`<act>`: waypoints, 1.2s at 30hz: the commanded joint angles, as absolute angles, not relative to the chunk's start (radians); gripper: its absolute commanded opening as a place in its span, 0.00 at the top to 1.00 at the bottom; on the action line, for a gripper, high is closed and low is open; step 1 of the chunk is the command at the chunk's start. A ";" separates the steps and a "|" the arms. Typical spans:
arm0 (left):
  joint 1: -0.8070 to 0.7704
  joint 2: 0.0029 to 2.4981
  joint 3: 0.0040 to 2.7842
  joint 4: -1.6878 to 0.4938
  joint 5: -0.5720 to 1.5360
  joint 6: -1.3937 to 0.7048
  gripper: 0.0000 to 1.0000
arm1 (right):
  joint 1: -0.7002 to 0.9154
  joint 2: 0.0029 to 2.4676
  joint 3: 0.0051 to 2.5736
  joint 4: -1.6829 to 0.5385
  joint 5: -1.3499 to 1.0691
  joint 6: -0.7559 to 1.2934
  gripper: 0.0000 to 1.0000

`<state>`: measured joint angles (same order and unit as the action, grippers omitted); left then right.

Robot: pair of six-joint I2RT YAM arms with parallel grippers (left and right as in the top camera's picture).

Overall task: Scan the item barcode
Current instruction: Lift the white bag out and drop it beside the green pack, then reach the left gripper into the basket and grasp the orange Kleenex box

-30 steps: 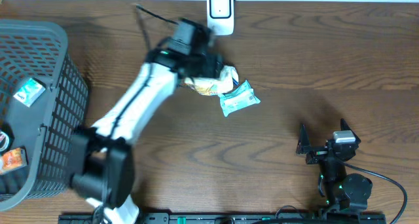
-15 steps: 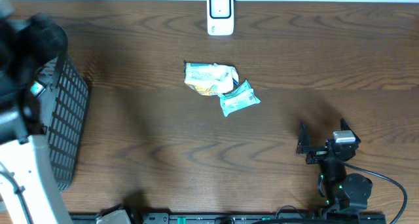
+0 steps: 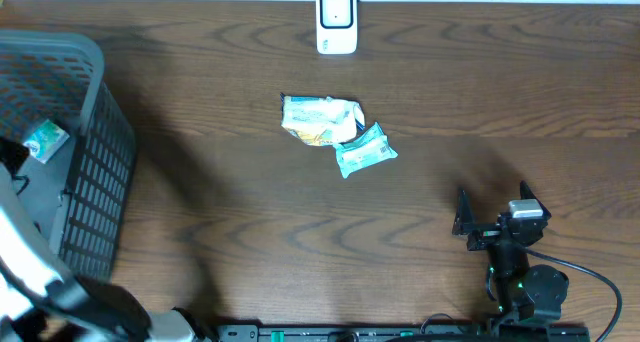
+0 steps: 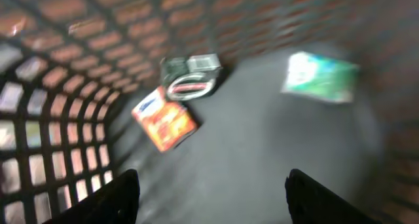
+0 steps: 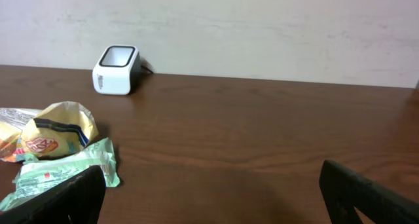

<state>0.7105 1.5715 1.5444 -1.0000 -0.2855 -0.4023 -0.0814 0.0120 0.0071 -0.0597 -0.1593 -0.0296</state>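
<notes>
The scanner point(image 3: 337, 20) stands upright at the far edge of the table point(image 3: 520, 92), close to the wall. In front of it, near the table centre and well apart from it, lie two items: a crumpled yellow snack bag point(image 3: 318, 118) and a green packet point(image 3: 365, 150). The green packet touches the near right corner of the bag. The right wrist view shows the same pair at its lower left, with the scanner behind them. Neither item is held. The grey basket point(image 3: 62, 54) sits at the left end of the table. The left arm point(image 3: 30, 272) reaches over it from the near left corner. The left gripper point(image 4: 211, 188) points down into the basket; its jaws stand apart and nothing lies between them. On the basket floor lie an orange packet point(image 4: 165, 119), a dark packet point(image 4: 191, 80) touching its upper edge, and a second green packet point(image 4: 321, 76) apart to the right; this view is blurred. The right gripper point(image 3: 492, 210) rests at the near right of the table, jaws wide apart and empty.
</notes>
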 commanded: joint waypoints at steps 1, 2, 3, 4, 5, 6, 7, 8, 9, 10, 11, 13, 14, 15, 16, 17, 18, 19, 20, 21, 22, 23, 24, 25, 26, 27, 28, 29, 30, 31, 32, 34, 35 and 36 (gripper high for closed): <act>0.724 1.705 1.534 -1.013 -0.421 -0.590 0.30 | -0.086 0.006 0.006 -0.064 -0.156 -0.015 0.01; 0.723 1.740 1.534 -1.013 -0.456 -0.624 0.30 | -0.086 0.006 0.006 -0.064 -0.156 -0.015 0.01; 0.724 1.774 1.534 -1.013 -0.493 -0.663 0.30 | -0.086 0.006 0.006 -0.064 -0.156 -0.015 0.01; 0.724 1.801 1.534 -1.013 -0.520 -0.696 0.30 | -0.086 0.006 0.006 -0.064 -0.156 -0.015 0.01; 0.724 1.829 1.534 -1.013 -0.545 -0.730 0.29 | -0.086 0.006 0.006 -0.064 -0.156 -0.016 0.01; 0.724 1.858 1.534 -1.012 -0.567 -0.770 0.30 | -0.086 0.006 0.006 -0.064 -0.156 -0.015 0.01; 0.724 1.879 1.534 -1.009 -0.578 -0.796 0.30 | -0.086 0.006 0.006 -0.064 -0.156 -0.015 0.01; 0.724 1.905 1.534 -1.003 -0.578 -0.815 0.29 | -0.086 0.006 0.006 -0.064 -0.156 -0.016 0.01; 0.724 1.927 1.534 -0.993 -0.577 -0.822 0.29 | -0.086 0.006 0.006 -0.064 -0.156 -0.015 0.01; 0.723 1.943 1.534 -0.985 -0.577 -0.822 0.30 | -0.086 0.006 0.006 -0.064 -0.156 -0.016 0.01; 0.724 1.964 1.534 -0.976 -0.578 -0.822 0.30 | -0.086 0.006 0.006 -0.064 -0.156 -0.015 0.01; 0.726 1.998 1.534 -0.962 -0.578 -0.822 0.29 | -0.086 0.006 0.006 -0.064 -0.156 -0.016 0.01; 0.728 2.011 1.534 -0.957 -0.578 -0.822 0.29 | -0.086 0.006 0.006 -0.064 -0.156 -0.015 0.01; 0.731 2.027 1.534 -0.952 -0.578 -0.826 0.29 | -0.086 0.006 0.006 -0.064 -0.156 -0.015 0.01; 0.734 2.040 1.534 -0.952 -0.578 -0.833 0.29 | -0.086 0.006 0.006 -0.064 -0.156 -0.016 0.01; 0.738 2.054 1.533 -0.953 -0.578 -0.848 0.30 | -0.086 0.006 0.006 -0.064 -0.156 -0.016 0.01; 0.743 2.064 1.533 -0.953 -0.577 -0.854 0.30 | -0.086 0.006 0.006 -0.064 -0.156 -0.015 0.01; 0.748 2.074 1.533 -0.954 -0.577 -0.857 0.30 | -0.086 0.006 0.006 -0.064 -0.156 -0.015 0.01; 0.754 2.085 1.533 -0.957 -0.577 -0.864 0.29 | -0.086 0.006 0.006 -0.064 -0.156 -0.016 0.01; 0.761 2.093 1.533 -0.957 -0.577 -0.867 0.30 | -0.086 0.006 0.006 -0.064 -0.156 -0.015 0.01; 0.770 2.101 1.531 -0.957 -0.577 -0.867 0.29 | -0.086 0.006 0.006 -0.064 -0.156 -0.015 0.01; 0.777 2.105 1.528 -0.957 -0.577 -0.867 0.29 | -0.086 0.006 0.006 -0.064 -0.156 -0.016 0.01; 0.785 2.107 1.523 -0.957 -0.577 -0.870 0.30 | -0.086 0.006 0.006 -0.064 -0.156 -0.015 0.01; 0.794 2.108 1.517 -0.957 -0.577 -0.873 0.30 | -0.086 0.006 0.006 -0.064 -0.156 -0.015 0.01; 0.801 2.108 1.511 -0.957 -0.577 -0.875 0.29 | -0.086 0.006 0.006 -0.064 -0.156 -0.015 0.01; 0.809 2.108 1.507 -0.957 -0.576 -0.874 0.30 | -0.086 0.006 0.006 -0.064 -0.156 -0.015 0.01; 0.813 2.108 1.503 -0.958 -0.576 -0.874 0.31 | -0.086 0.006 0.006 -0.064 -0.156 -0.016 0.01; 0.817 2.108 1.499 -0.959 -0.575 -0.873 0.34 | -0.086 0.006 0.006 -0.064 -0.156 -0.015 0.01; 0.820 2.108 1.497 -0.960 -0.573 -0.872 0.42 | -0.086 0.006 0.006 -0.064 -0.156 -0.015 0.01; 0.822 2.108 1.495 -0.960 -0.568 -0.866 0.49 | -0.086 0.006 0.006 -0.064 -0.156 -0.015 0.01; 0.823 2.108 1.494 -0.960 -0.561 -0.861 0.55 | -0.086 0.006 0.006 -0.064 -0.156 -0.016 0.01; 0.823 2.108 1.494 -0.960 -0.542 -0.850 0.62 | -0.086 0.006 0.006 -0.064 -0.156 -0.015 0.01; 0.823 2.108 1.494 -0.960 -0.530 -0.850 0.70 | -0.086 0.006 0.006 -0.064 -0.156 -0.015 0.01; 0.823 2.108 1.494 -0.960 -0.512 -0.850 0.81 | -0.086 0.006 0.006 -0.064 -0.156 -0.015 0.01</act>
